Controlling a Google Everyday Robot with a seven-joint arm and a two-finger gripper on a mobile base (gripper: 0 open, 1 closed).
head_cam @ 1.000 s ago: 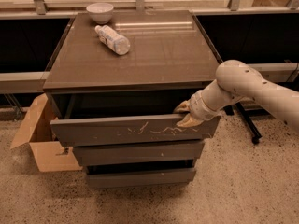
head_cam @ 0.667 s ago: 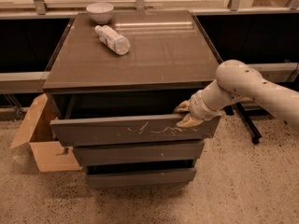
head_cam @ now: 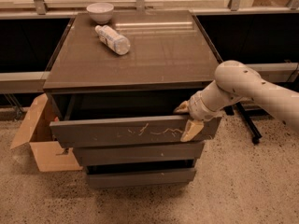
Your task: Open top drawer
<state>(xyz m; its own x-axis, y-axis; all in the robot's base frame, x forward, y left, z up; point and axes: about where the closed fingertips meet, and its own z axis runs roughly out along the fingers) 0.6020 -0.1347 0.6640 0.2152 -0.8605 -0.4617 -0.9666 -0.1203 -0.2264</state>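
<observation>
1. Speckled floor (head_cam: 243, 190) and a dark railed wall surround the bench (head_cam: 154, 59). At its right front corner, the hand (head_cam: 185, 122) is open around the upper edge of the top drawer (head_cam: 117, 130). One pale finger (head_cam: 192, 130) is in front of the scratched face and the other is hooked behind the edge, inside the opening.
2. Compared with a second ago, the fingers have opened wide. The hand sits at the same spot on the edge, and the white arm (head_cam: 261, 90) reaches in from the right at the same angle.
3. The top drawer is no further out than it was. Its front stands forward of the bench's body with a dark gap showing above it, so it is partly open but not fully drawn.
4. My reading is that the pull has paused or slowed. The grip is open, and more travel toward the camera would finish the job.
5. If gripped this far right, the wide front could skew on its runners.
6. Below it, the middle drawer (head_cam: 135, 153) and bottom drawer (head_cam: 140, 176) look unmoved.
7. On the bench top, the bowl (head_cam: 100, 12) and the bottle (head_cam: 112, 39) lying on its side have not shifted.
8. Left of the bench, the cardboard box (head_cam: 39, 143) sits open on the floor, clear of the drawer's path.
</observation>
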